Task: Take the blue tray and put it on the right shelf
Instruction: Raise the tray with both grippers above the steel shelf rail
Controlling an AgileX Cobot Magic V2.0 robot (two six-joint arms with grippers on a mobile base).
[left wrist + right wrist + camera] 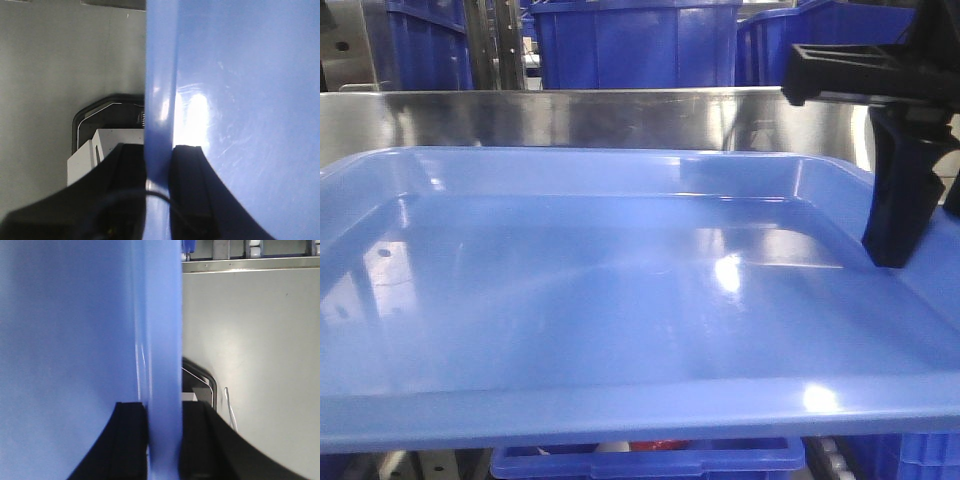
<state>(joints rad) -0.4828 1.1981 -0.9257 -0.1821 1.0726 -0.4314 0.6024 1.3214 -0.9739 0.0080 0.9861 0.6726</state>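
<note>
The blue tray fills the front view, level and empty, held up close to the camera. The shiny steel front rail of the right shelf runs just behind its far rim. My left gripper is shut on the tray's left rim, one finger on each side of the rim. My right gripper is shut on the right rim in the same way. In the front view one black finger of the right gripper reaches down inside the tray's right edge. The left gripper is out of the front view.
Deep dark-blue bins stand behind the steel rail. Another blue bin shows below the tray's near rim. The wrist views look down on grey floor and part of the robot's white base.
</note>
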